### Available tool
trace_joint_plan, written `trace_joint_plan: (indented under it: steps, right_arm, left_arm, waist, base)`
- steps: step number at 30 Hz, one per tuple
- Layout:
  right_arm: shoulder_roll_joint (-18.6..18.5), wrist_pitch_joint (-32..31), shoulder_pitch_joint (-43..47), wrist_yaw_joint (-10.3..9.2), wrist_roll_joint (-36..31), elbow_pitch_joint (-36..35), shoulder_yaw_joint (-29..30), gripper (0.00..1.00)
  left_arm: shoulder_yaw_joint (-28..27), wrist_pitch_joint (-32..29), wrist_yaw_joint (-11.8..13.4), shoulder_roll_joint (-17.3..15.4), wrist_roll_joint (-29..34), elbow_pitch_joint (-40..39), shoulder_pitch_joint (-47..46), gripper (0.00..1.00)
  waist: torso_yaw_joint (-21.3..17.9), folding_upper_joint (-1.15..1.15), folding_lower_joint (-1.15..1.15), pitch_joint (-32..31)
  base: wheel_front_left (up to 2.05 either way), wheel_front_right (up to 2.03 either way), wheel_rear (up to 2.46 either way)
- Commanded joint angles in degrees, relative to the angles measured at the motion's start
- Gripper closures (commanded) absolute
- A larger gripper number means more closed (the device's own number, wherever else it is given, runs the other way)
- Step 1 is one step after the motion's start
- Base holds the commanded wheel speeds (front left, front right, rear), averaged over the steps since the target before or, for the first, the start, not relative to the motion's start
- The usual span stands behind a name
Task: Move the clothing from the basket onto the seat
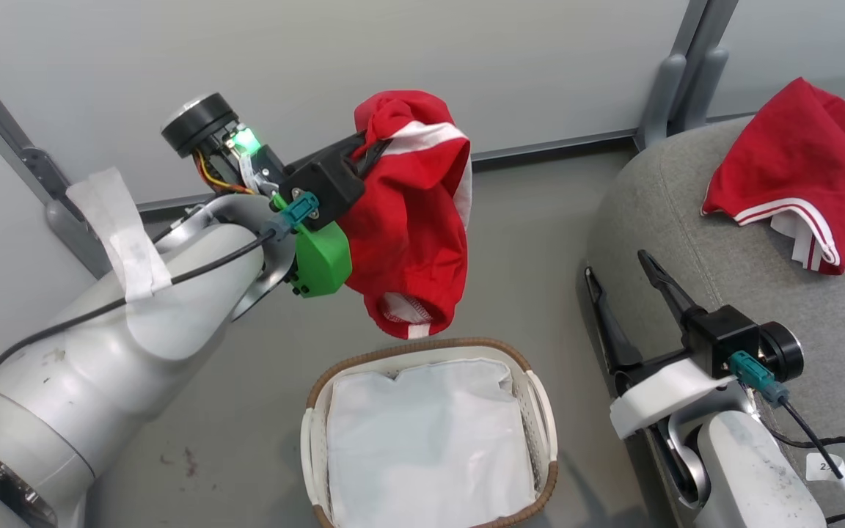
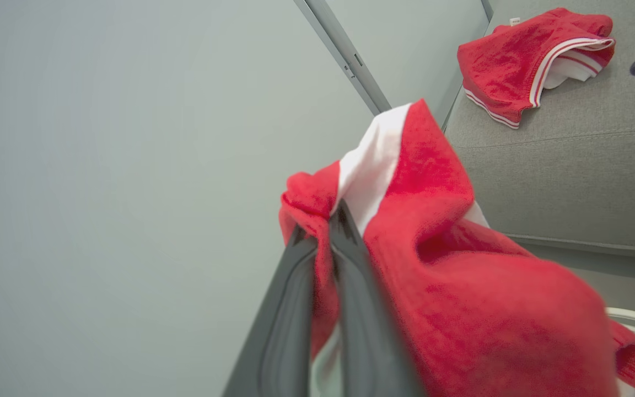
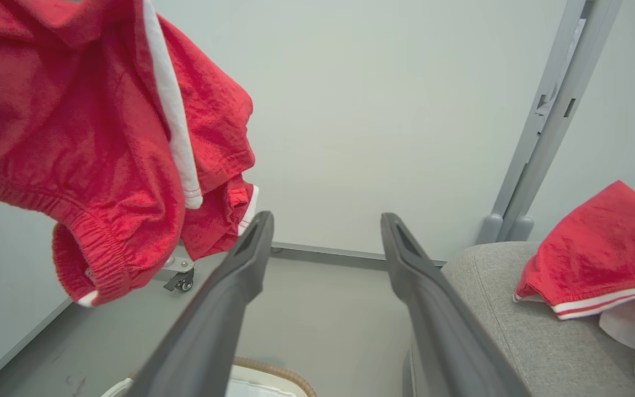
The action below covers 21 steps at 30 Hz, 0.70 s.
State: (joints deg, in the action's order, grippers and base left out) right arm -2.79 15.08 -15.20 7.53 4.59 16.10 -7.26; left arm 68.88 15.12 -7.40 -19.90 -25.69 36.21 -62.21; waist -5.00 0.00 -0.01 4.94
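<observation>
A red garment (image 1: 408, 220) with a white band hangs in the air above the basket (image 1: 540, 411), pinched at its top by my shut left gripper (image 1: 371, 150). In the left wrist view the two dark fingers (image 2: 345, 259) clamp the red cloth (image 2: 461, 309) together. A second red garment (image 1: 804, 176) with white stripes lies on the grey seat (image 1: 686, 220) at the right. My right gripper (image 1: 620, 268) stands open beside the seat's rounded edge, holding nothing. The right wrist view shows its fingers (image 3: 240, 270) spread, the hanging garment (image 3: 102, 138) to the upper left.
A plain white sheet (image 1: 430, 447) lines the basket's bottom. Grey wall panels with a metal post (image 1: 675, 81) stand behind. A cable (image 1: 833, 447) trails over the seat near my right forearm. Grey floor (image 1: 532, 242) lies between basket and seat.
</observation>
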Motion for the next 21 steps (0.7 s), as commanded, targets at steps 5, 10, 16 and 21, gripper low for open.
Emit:
trace_joint_plan:
  steps: [5, 10, 16, 21]
  right_arm:
    - [-0.2, 0.1, -1.1, -0.08, 1.2, -0.1, -2.6, 0.00]
    - [-0.2, 0.1, -4.1, -0.08, 0.9, 0.4, -6.8, 0.00]
    - [-0.2, 0.1, -8.8, -0.08, 0.2, 3.0, -10.5, 0.00]
    - [-0.2, 0.1, -12.5, -0.08, -1.5, 6.1, -11.9, 0.00]
  left_arm:
    - [2.1, -0.2, -0.1, 0.1, -1.8, -0.5, -4.2, 1.00]
    - [3.7, -0.2, -0.1, 0.8, -2.7, -1.7, -6.8, 1.00]
    - [4.3, -0.2, -0.1, 1.8, -3.1, -2.6, -8.1, 1.00]
    - [4.5, -0.1, -0.1, 2.3, -2.5, -4.1, -7.6, 1.00]
  waist:
    - [0.7, 0.00, 0.01, -3.5]
    - [0.8, 0.00, 0.01, -4.1]
    - [1.3, 0.00, 0.01, -4.2]
    - [1.9, 0.00, 0.01, -4.2]
  base:
    - [0.00, 0.00, 0.00]
    - [0.00, 0.00, 0.00]
    - [0.00, 0.00, 0.00]
    - [0.00, 0.00, 0.00]
